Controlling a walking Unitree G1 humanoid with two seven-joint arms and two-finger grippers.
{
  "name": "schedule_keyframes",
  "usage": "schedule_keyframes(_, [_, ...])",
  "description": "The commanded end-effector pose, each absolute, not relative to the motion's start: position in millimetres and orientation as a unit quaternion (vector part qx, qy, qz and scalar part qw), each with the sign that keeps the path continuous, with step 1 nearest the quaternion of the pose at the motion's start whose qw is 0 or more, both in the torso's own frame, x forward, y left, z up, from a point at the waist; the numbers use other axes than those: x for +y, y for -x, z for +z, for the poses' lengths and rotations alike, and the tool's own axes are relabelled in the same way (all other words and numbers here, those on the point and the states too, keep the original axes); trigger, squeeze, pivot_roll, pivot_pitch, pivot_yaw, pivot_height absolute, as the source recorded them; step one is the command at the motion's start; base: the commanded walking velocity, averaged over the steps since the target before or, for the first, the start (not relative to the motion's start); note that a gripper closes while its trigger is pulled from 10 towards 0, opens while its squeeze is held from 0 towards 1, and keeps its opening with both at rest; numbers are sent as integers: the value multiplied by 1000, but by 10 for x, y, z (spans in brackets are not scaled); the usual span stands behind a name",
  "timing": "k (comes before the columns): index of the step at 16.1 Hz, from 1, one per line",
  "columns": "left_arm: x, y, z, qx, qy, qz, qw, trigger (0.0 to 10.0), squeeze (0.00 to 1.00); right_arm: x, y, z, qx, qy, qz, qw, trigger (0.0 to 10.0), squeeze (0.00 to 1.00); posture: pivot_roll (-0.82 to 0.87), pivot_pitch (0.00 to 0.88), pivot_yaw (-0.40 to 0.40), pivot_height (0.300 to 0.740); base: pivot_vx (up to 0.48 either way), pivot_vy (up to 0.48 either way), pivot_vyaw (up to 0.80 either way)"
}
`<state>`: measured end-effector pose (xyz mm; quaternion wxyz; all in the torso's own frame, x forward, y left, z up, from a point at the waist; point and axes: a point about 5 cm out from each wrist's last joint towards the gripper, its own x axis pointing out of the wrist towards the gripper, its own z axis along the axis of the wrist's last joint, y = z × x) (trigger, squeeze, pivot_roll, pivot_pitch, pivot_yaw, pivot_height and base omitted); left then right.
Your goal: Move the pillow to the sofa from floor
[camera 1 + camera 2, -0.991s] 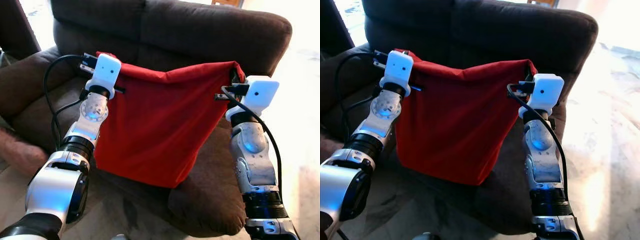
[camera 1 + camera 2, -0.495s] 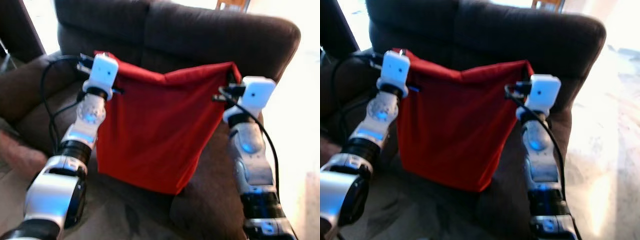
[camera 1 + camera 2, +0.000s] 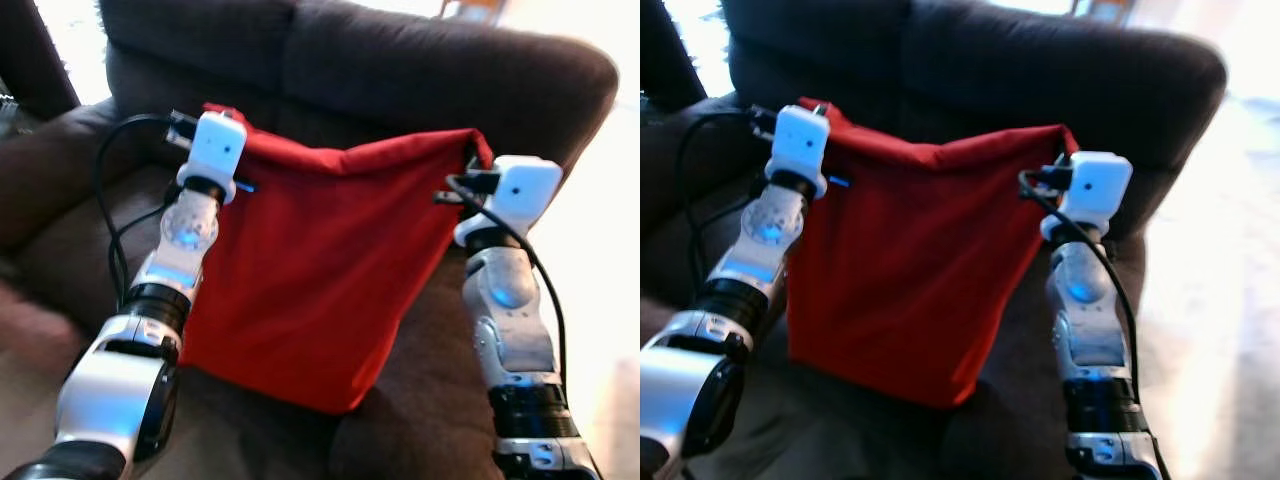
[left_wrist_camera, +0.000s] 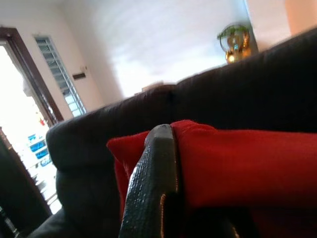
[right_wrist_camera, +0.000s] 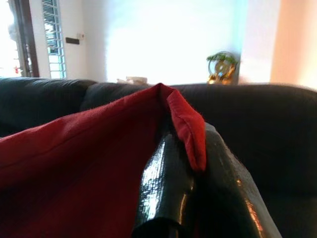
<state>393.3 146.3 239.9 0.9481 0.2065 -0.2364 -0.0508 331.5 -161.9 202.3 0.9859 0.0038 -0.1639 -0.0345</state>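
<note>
1. The red pillow [image 3: 320, 270] hangs slack in the air in front of the dark brown sofa [image 3: 420, 70], held up by its two top corners. Its lower point dangles just above the front of the seat cushion [image 3: 420, 400], clear of the floor.

2. The left gripper [image 4: 157, 148] is clamped on the pillow's upper left corner. In the left wrist view, red cloth is pinched against one ribbed black finger with no gap showing.

3. The right gripper [image 5: 181, 163] is closed on the upper right corner. In the right wrist view, a fold of red fabric is squeezed between its two glossy fingers.

4. The step in hand appears to be carrying the pillow over the seat and setting it down. The lift is done, and the placement is not.

5. To do it well, both arms should probably travel forward together at the same height, so the top edge stays taut and neither corner slips free.

6. The hanging bottom point should clear the seat front before lowering, or it may drag and fold under.

7. Lower until the fabric rests on the seat against the backrest [image 3: 300, 60], then part both pairs of fingers together.

8. The pillow is limp, so it is likely to slump rather than stand.
</note>
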Motion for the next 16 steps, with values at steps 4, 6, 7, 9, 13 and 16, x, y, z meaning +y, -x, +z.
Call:
schedule_keyframes(4, [1402,-3985,2359,-199,-187,-96,957,10000,0,-1543,-3327,2041,-165,-8,-30,986,10000,0,27,34,-24,740,247,0,0])
schedule_keyframes(6, [1368,-3995,2132,-139,-136,-128,973,10000,0,-1624,-3371,1887,-120,2,-62,991,10000,0,24,35,-23,740,0,0,0])
schedule_keyframes(7, [1385,-3997,2083,-125,-128,-125,976,10000,0,-1658,-3387,1838,-103,-3,-75,992,10000,0,22,38,-22,740,0,0,0])
schedule_keyframes(9, [1458,-4009,2048,-113,-129,-98,980,10000,0,-1708,-3405,1792,-89,-2,-88,992,10000,0,24,40,-25,740,0,0,0])
schedule_keyframes(13, [1588,-4034,2055,-99,-170,-53,979,10000,0,-1688,-3409,1759,-81,-1,-85,993,10000,0,28,42,-29,740,0,0,0])
schedule_keyframes(16, [1602,-4030,2052,-101,-171,-51,979,10000,537,-1697,-3417,1756,-79,-1,-88,993,10000,0,31,41,-31,740,0,0,0])
